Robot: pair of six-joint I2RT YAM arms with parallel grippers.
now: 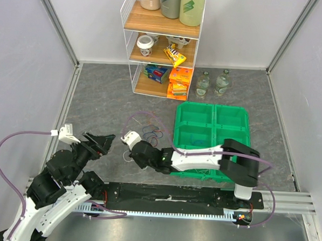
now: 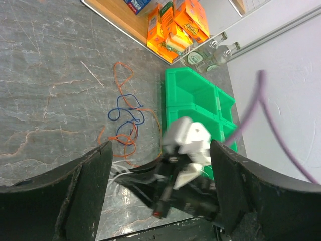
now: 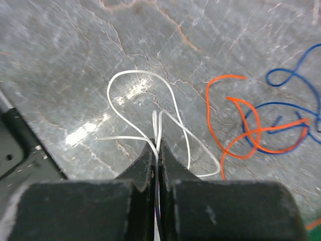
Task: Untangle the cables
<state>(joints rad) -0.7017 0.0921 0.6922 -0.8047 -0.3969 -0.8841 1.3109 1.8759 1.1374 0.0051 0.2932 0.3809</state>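
Note:
The cables lie on the grey table left of the green bin. A white cable (image 3: 131,76) is looped in front of my right gripper (image 3: 157,146), which is shut on a doubled strand of it, low over the table. An orange cable (image 3: 239,126) and a blue cable (image 3: 296,75) lie crossed over each other to its right; they also show in the top view (image 1: 151,133). In the top view my right gripper (image 1: 128,152) reaches left. My left gripper (image 1: 99,142) is open and empty, just left of it. In the left wrist view, the left gripper (image 2: 160,155) frames the right gripper, with the orange cable (image 2: 122,75) and blue cable (image 2: 126,107) beyond.
A green four-compartment bin (image 1: 213,110) sits to the right of the cables, under the right arm. A wire shelf (image 1: 159,45) with boxes and jars stands at the back. Two glass bottles (image 1: 212,83) stand beside it. Side walls close the table in.

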